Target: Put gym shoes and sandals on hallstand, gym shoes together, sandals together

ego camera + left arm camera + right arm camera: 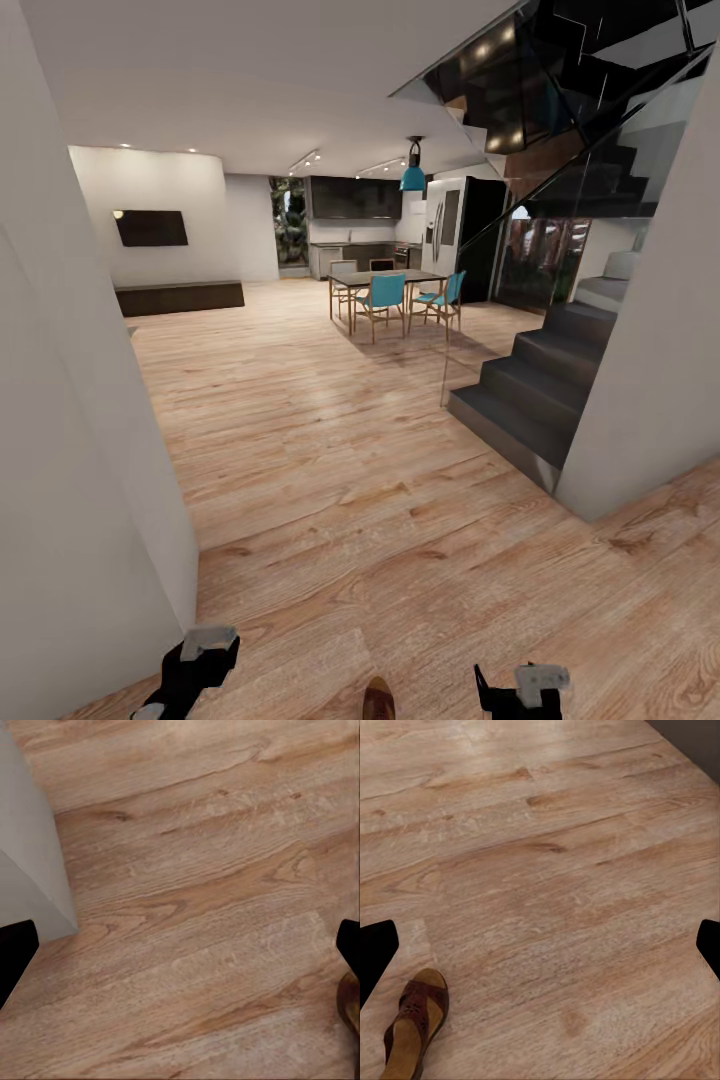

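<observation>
One dark brown sandal (416, 1020) with a tan sole lies on the wood-plank corridor floor (380, 520). Its toe (378, 697) shows at the bottom edge of the head view, between my two arms. A sliver of the sandal (349, 1002) also appears in the left wrist view. My left gripper (180, 952) hangs open over bare floor beside a grey wall corner (30, 855). My right gripper (540, 949) is open too, above the floor, with the sandal off to one side of it. The gym shoes, the second sandal and the hallstand are out of view.
White walls (70, 480) flank the corridor on both sides. Dark stairs (540, 380) rise at the right behind a glass panel. Farther ahead stand a dining table with teal chairs (385, 295), a low TV bench (180, 296) and a kitchen.
</observation>
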`<state>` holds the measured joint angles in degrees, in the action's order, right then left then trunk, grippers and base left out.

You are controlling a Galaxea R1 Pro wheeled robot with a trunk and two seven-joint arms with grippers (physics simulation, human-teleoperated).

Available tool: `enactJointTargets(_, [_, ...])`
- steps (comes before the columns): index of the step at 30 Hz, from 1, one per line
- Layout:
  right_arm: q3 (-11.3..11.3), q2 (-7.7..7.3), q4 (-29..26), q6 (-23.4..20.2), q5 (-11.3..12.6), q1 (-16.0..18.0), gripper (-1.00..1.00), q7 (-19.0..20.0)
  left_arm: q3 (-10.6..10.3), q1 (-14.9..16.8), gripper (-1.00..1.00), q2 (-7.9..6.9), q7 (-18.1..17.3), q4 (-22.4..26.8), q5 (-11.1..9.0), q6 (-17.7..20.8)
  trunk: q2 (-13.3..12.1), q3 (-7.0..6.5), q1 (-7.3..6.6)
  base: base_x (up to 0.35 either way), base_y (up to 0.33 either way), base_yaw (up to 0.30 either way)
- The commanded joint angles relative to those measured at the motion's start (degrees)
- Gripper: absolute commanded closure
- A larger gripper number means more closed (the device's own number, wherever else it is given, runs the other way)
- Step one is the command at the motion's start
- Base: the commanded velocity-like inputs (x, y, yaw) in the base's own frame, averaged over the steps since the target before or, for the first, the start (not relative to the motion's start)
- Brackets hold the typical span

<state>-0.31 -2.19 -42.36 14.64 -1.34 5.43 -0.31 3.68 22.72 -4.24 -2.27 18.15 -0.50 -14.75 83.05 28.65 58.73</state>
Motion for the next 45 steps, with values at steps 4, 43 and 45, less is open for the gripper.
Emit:
enactJointTargets(4, [0.0, 0.05, -0.9, -7.7, -0.1, 3.7, -1.0, 0.0, 0.3, 3.3, -1.0, 0.19, -1.7, 0.1, 1.6, 4.0, 0.0, 0.08, 0.0, 0.0, 0.0, 0.0])
enactJointTargets(43, [0.4, 0.87, 4.8, -23.6, 0.3, 16.5, -1.0, 0.2, -2.5, 13.2, -1.0, 4.24, -3.0, 0.5, 6.3, 15.1, 0.0, 0.08, 0.0, 0.016, 0.0, 0.0])
enactJointTargets(45, [0.3, 0.84, 4.9, -23.6, 0.2, 16.5, -1.0, 0.2, -2.5, 13.2, -1.0, 4.31, -3.0, 0.5, 6.3, 15.0, 0.0, 0.08, 0.0, 0.237, 0.0, 0.0])
